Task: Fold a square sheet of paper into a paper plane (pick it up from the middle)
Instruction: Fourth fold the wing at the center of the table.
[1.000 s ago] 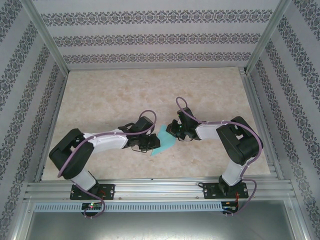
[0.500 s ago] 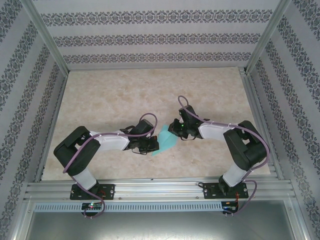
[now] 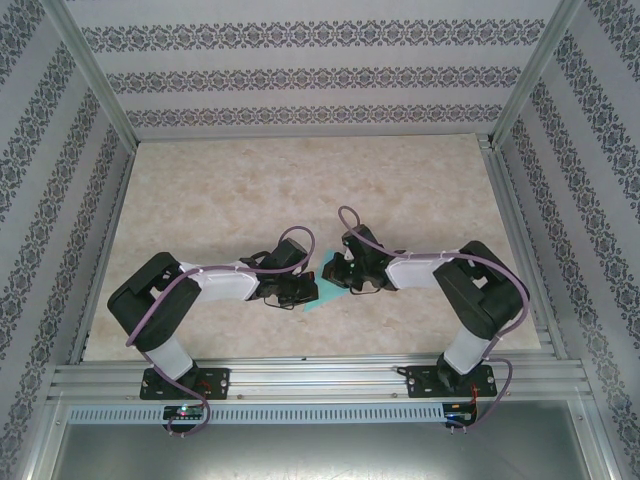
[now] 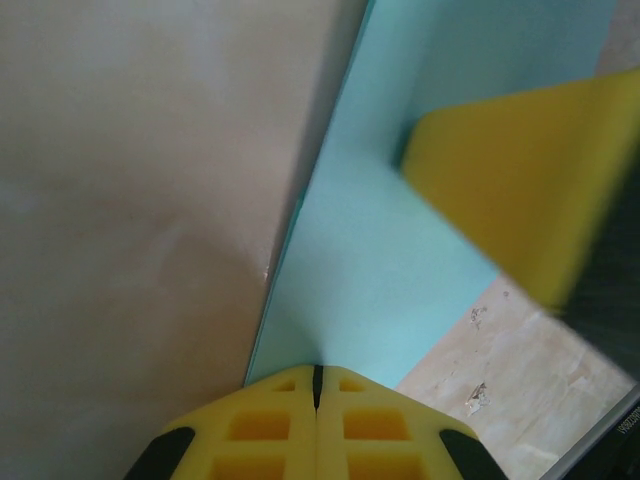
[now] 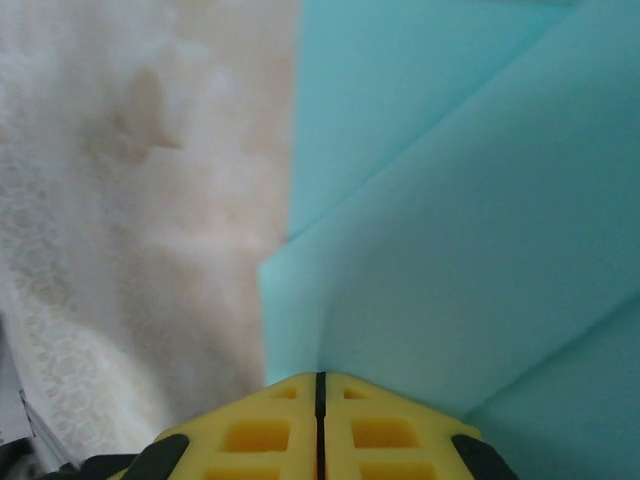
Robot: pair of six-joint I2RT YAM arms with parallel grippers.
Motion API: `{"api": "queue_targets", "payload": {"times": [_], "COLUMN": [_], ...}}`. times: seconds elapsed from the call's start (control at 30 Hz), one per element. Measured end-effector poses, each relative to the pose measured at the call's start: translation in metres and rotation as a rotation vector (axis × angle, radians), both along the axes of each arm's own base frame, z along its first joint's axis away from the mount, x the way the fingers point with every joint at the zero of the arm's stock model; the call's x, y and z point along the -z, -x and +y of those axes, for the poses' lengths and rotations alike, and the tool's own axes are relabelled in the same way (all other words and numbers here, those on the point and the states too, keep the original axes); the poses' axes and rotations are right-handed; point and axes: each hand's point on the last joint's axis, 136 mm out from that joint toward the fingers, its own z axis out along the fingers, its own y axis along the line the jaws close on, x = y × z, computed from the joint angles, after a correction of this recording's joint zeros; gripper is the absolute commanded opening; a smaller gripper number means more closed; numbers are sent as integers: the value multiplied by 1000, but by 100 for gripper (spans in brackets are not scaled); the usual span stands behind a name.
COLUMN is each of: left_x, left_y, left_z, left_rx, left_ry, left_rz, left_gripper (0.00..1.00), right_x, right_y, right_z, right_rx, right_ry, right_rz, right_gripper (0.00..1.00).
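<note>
So, from the top, the paper (image 3: 332, 296) sits near the front of the table (image 3: 220, 190). It's wedged between the left gripper (image 3: 303, 291) and right gripper (image 3: 338, 277), and both are touching it. Left wrist cam: fingers pinched tight on the paper's edge, teal running away from them, with the other arm's blurry yellow finger (image 4: 520, 180) over it further up. Right wrist cam: fingers shut and pressing along a layered fold, table off to the left.
</note>
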Motion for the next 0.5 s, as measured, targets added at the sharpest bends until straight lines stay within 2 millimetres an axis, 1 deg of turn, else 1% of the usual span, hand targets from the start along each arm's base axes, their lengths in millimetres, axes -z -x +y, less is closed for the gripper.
{"api": "queue_targets", "payload": {"times": [0.1, 0.27, 0.37, 0.5], "left_x": [0, 0, 0, 0], "left_y": [0, -1, -3, -4], "left_z": [0, 0, -1, -1], "left_rx": [0, -1, -4, -5], "left_ry": [0, 0, 2, 8], "left_rz": [0, -5, -13, -24], "left_gripper": [5, 5, 4, 4], "right_x": [0, 1, 1, 1], "right_y": [-1, -7, -18, -40], "right_z": [1, -6, -17, -40], "right_rx": [1, 15, 37, 97], "right_ry": [-7, 4, 9, 17], "right_rz": [-6, -16, -31, -48], "right_gripper": [8, 8, 9, 9]}}
